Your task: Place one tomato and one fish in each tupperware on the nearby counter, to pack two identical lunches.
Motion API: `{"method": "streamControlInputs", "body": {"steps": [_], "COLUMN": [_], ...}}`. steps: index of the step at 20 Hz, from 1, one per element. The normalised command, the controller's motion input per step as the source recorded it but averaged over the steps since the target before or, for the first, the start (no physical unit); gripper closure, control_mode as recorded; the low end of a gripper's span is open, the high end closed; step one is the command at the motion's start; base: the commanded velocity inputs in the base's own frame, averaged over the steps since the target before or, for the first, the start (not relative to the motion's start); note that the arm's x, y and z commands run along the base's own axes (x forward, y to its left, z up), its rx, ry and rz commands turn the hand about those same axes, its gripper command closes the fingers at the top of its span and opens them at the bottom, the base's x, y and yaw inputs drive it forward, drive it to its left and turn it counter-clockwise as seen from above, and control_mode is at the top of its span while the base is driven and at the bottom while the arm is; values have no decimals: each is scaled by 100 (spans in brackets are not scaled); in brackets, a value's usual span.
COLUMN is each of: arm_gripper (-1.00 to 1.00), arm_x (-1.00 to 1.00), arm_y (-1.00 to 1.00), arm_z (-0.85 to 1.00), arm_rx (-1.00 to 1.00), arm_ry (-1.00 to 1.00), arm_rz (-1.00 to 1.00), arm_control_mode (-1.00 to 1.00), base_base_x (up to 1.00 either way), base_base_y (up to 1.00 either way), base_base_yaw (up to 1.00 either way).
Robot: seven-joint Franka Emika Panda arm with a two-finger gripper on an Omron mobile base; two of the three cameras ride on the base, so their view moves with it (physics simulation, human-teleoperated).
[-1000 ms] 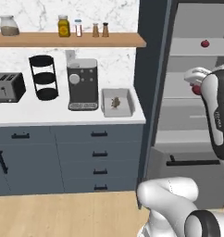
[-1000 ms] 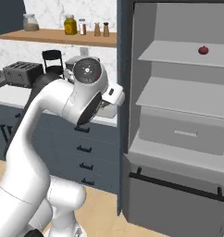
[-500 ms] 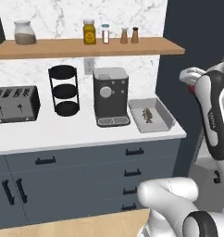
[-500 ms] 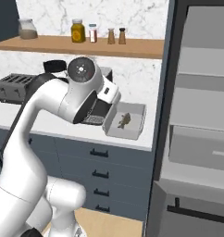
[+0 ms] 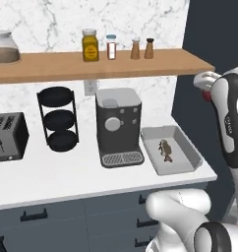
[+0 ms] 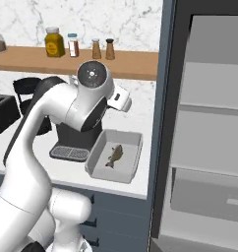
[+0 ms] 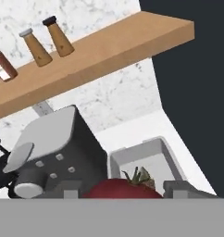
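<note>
A white marble-patterned wall backs a flat white bench [image 5: 67, 182] set over dark blue-grey drawers with black bar handles, and a wooden wall shelf [image 5: 101, 64] above it carries a yellow jar [image 5: 90, 45], a small red-filled jar [image 5: 110, 47] and two brown shakers [image 5: 142, 48]. On the bench stand a black toaster [image 5: 8, 138] at the left, a black three-tier round rack [image 5: 58, 119], and a grey and black coffee machine [image 5: 118, 125]. Just beside the machine, at the bench's right end, lies a shallow rectangular grey tupperware tray [image 5: 185, 147] with raised walls; a slim tan-brown fish [image 5: 165, 149] rests inside it near the middle, and in the right base view the same fish [image 6: 114, 155] lies lengthwise in the tray [image 6: 99, 165]. The white arm is raised to the right of the shelf's end, above and beyond the tray. In the hand view a glossy red tomato [image 7: 125, 187] with a green stalk sits between the two grey fingers [image 7: 182, 188], which are clenched on it, and the grey tray [image 7: 132, 155] shows just past the tomato, lower down beside the coffee machine [image 7: 53, 148]. A spot of red [image 5: 206, 95] shows at the hand in the left base view.
</note>
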Motion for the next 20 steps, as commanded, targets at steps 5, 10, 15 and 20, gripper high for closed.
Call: {"method": "streamControlInputs", "body": {"steps": [5, 10, 15, 20], "arm_gripper": [100, 100, 100, 100], "arm_x": [25, 67, 48, 43], "arm_y": [1, 1, -16, 0], "arm_z": [-40, -100, -100, -100], "arm_rx": [-7, -20, 6, 9], "arm_ry": [19, 67, 59, 34], "arm_rz": [-7, -12, -7, -7], "arm_control_mode": [-100, -100, -100, -100], "base_base_x": [39, 0, 0, 0], "base_base_y": [-11, 0, 0, 0], "base_base_yaw": [-11, 0, 0, 0]}}
